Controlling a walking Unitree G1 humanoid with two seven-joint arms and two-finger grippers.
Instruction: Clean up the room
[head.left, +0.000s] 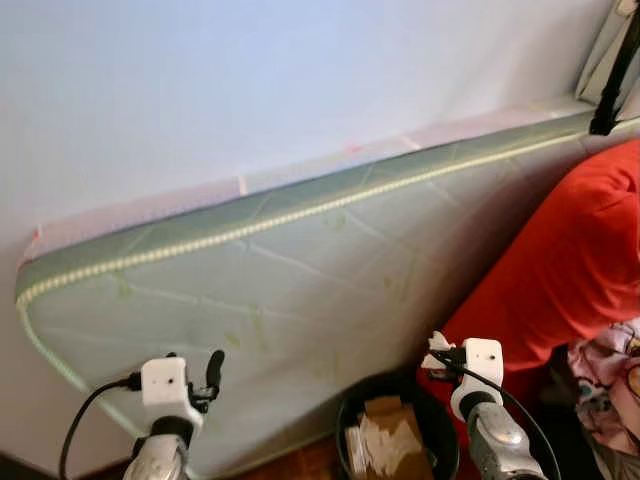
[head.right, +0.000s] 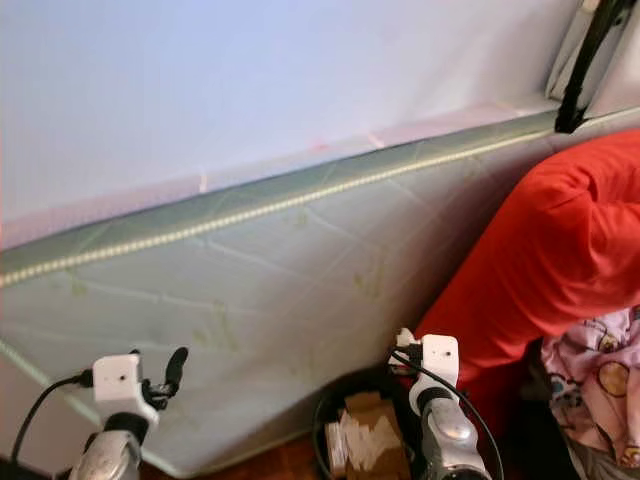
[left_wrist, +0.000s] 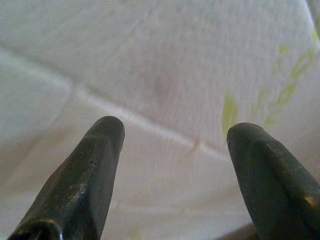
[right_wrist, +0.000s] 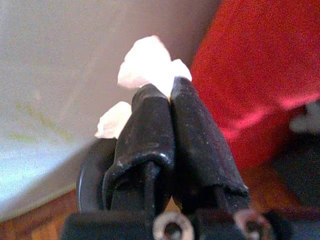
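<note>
- The clean-up looks partly done: the black bin (head.left: 397, 432) on the floor already holds cardboard and crumpled paper scraps (head.left: 380, 440), so some rubbish has gone in.
- One more piece is on its way. The right gripper (right_wrist: 169, 95) has its two black fingers pressed together on a scrap of white paper (right_wrist: 150, 65), which sticks out past the fingertips.
- That scrap hangs above the bin's right rim, so it sits nearly over the opening; judging by this, the drop into the bin is the step not yet done.
- The left gripper (left_wrist: 175, 140) has its fingers spread apart and carries nothing; it faces the quilted mattress (head.left: 300, 290) that leans upright against the pale wall (head.left: 250, 80).
- A red cushion or beanbag (head.left: 570, 270) and patterned pink fabric (head.left: 610, 385) lie to the right of the bin; whether these also need tidying cannot be told.
</note>
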